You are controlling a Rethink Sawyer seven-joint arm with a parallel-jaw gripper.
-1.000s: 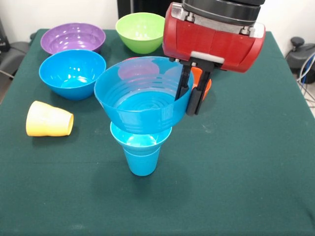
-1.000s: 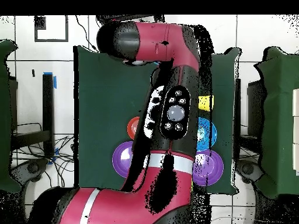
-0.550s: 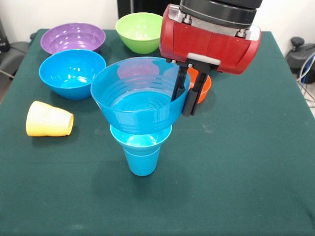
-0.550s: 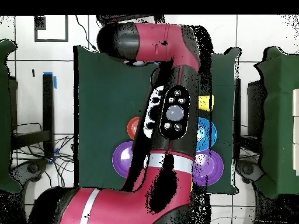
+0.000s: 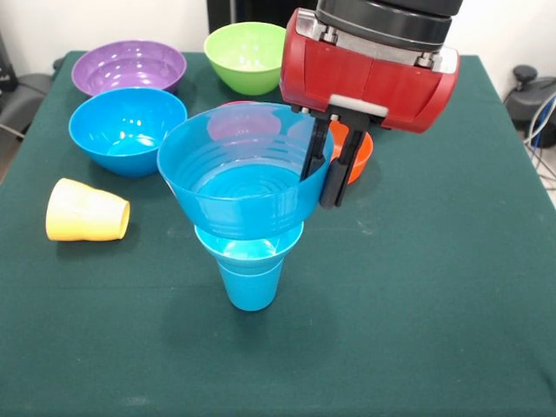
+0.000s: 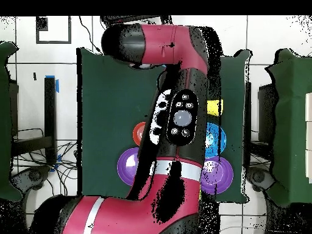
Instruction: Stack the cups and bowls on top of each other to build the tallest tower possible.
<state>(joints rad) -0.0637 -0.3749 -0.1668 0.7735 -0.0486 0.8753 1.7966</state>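
1. A blue cup (image 5: 250, 282) is seen upright near the middle of the green desk (image 5: 417, 295), with a small blue bowl (image 5: 248, 239) seated in its mouth.
2. A large blue bowl (image 5: 234, 187) is held in the air above the small one; the large bowl is tilted slightly, its right rim being higher.
3. The right rim of the large bowl is clamped by the hand (image 5: 328, 165): one black finger is placed inside the wall and the other outside it, and the red wrist housing is carried above.
4. A yellow cup (image 5: 87, 210) is laid on its side near the desk's left edge, its mouth turned to the left, well apart from the tower.
5. A third blue bowl (image 5: 128, 130) is found upright behind and to the left of the tower, with a purple bowl (image 5: 129, 68) just behind it.
6. A lime bowl (image 5: 246, 56) is placed at the far edge, right of the purple one.
7. An orange bowl (image 5: 361, 155) is partly hidden behind the fingers, and a pink-red rim (image 5: 228, 106) is glimpsed behind the large bowl.
8. In the overhead view, most of the desk is covered by the arm (image 6: 177, 116); the tower and the hand are hidden beneath it, and only a second purple bowl (image 6: 129, 166), a yellow patch and parts of other bowls are shown
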